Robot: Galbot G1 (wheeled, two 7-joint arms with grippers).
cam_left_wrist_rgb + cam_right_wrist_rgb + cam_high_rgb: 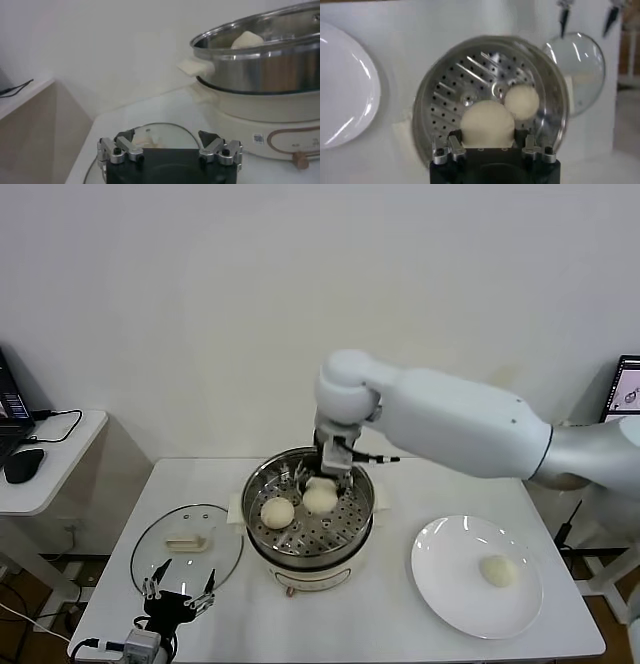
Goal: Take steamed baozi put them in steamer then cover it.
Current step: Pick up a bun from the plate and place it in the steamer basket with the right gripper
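Observation:
The steel steamer [308, 556] stands mid-table on its cream base. One baozi [277, 511] lies on the perforated tray [465, 80]. Just above the tray, my right gripper [322, 484] is shut on a second baozi [487, 126], whose sides touch both fingers. A third baozi [497, 570] rests on the white plate [445, 589] at the right. The glass cover [187, 544] with its cream handle lies flat to the left of the steamer. At the table's front left corner, near the cover, my left gripper [180, 598] stands open and holds nothing.
A low side table [60, 454] at the far left carries a laptop, a mouse and cables. A monitor edge [628, 389] shows at the far right. The wall stands close behind the table.

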